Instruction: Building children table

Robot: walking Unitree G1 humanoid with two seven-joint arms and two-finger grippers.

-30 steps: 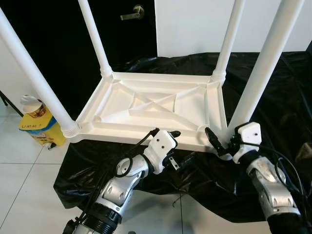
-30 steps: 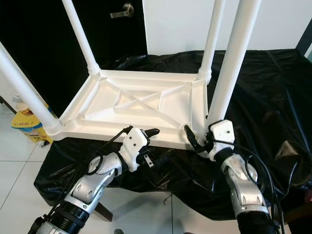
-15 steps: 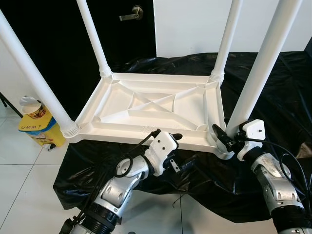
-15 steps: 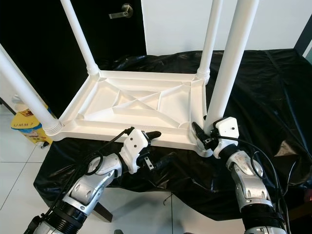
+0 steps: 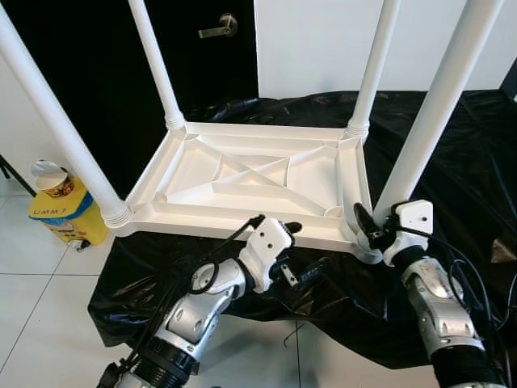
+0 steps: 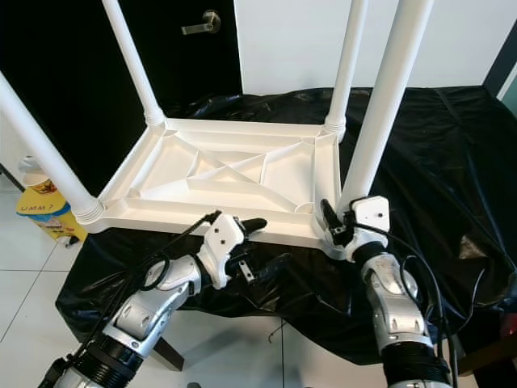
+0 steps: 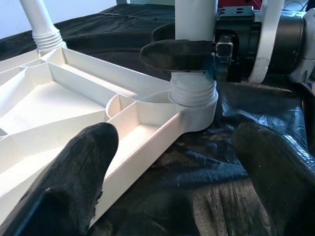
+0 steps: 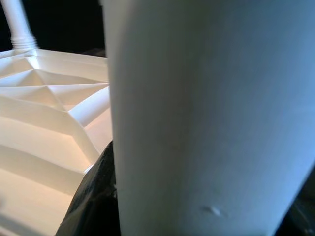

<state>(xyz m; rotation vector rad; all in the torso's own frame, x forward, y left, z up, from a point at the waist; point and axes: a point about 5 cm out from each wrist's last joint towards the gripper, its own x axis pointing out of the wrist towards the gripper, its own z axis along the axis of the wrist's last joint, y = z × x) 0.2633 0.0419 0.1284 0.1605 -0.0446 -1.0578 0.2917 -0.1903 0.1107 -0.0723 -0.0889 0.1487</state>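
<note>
The right claw [image 5: 373,230] grips the near table leg [image 5: 428,129] at its base; the left claw [image 5: 300,252] gapes wide.

Yellow container [image 5: 65,214] on the floor beside the black-draped bench: its label reads "UMM", followed by a character too small to make out.

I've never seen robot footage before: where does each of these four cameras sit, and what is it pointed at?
Left and right eye views: on the head, looking down at the upturned table; both arms show.
Left wrist view: along the left gripper, toward the near right leg; its fingers show.
Right wrist view: pressed against that leg.
Shared: the leg, with the right gripper around it.
</note>
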